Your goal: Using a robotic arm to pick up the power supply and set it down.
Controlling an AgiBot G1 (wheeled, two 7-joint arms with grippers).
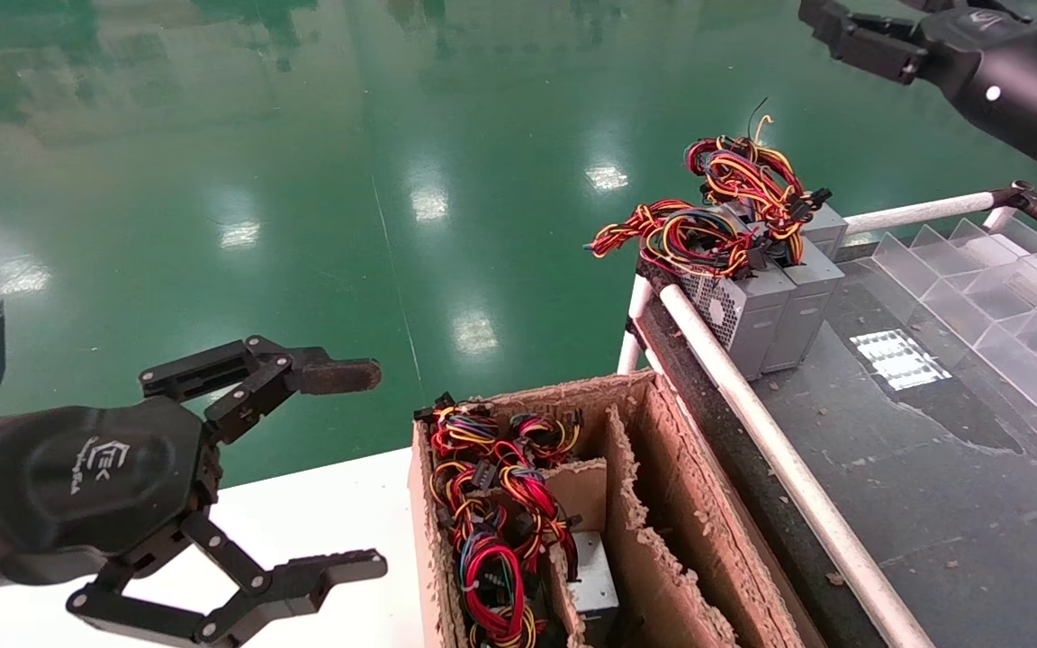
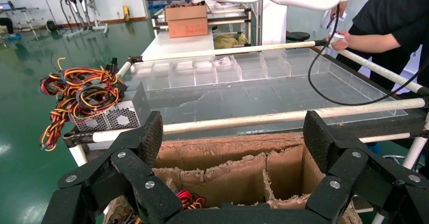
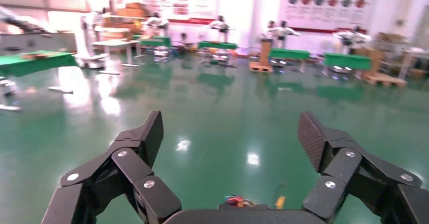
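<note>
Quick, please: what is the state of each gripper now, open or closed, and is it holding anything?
Left gripper: open, empty, beside the cardboard box.
Right gripper: open, empty, raised high over the floor.

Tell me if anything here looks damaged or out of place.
Yes. The brown cardboard box has ragged, torn dividers and rims. The grey metal power supplies stand at the very corner of the dark tabletop, their red and yellow wire bundle spilling past the white rail.
</note>
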